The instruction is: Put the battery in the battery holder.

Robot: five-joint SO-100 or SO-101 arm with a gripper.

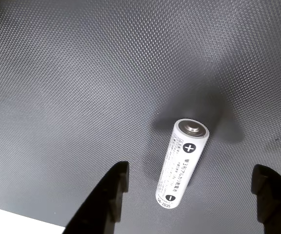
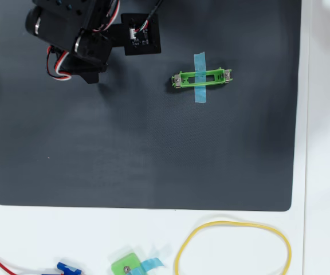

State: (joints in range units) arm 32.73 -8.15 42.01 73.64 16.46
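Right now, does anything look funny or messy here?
Nothing looks broken or spilled. The battery lies flat on the mat between the open gripper fingers, and the empty holder sits taped down, a bit crooked to the mat's edge.

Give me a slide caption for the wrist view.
Open tool straddles the white battery lying on the dark textured mat.
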